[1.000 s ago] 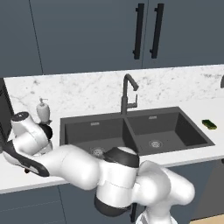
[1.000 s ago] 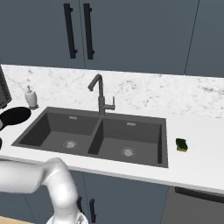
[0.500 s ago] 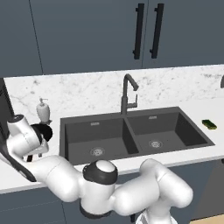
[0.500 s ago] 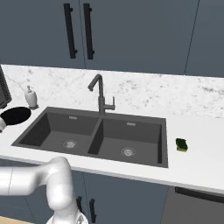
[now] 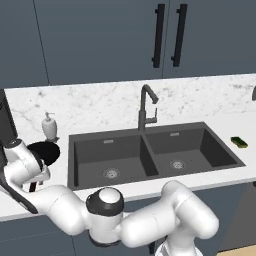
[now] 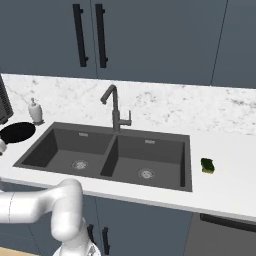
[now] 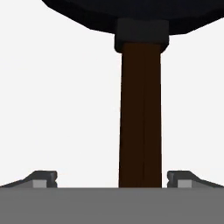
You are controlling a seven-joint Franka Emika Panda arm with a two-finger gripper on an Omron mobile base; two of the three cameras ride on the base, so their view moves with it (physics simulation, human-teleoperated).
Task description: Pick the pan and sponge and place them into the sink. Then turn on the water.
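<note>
Where the arm reaches far left in the left base view: pan (image 5: 46, 151) on table (image 5: 210, 102), just ahead of the hand; sink (image 5: 150, 155) and sponge (image 5: 239, 142) well off to its right. Hand view: tool (image 7: 112, 180) spread wide, gripping nothing, pan handle (image 7: 140, 113) between its fingers (image 7: 43, 178)

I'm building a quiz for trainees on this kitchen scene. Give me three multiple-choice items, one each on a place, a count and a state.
1. Where is the small yellow-and-green sponge?
A. in a basin
B. on the white marble counter, right of the dark grey double-basin sink
C. on the pan

2. How many round metal drains show in the sink?
A. one
B. two
C. three

3. How does the gripper stand?
A. shut on the sponge
B. open, fingers either side of the round black frying pan's brown handle
C. shut on the faucet

Answers: 1 B, the sponge lies past the sink's right rim. 2 B, one per basin. 3 B, gaps show beside the handle.
</note>
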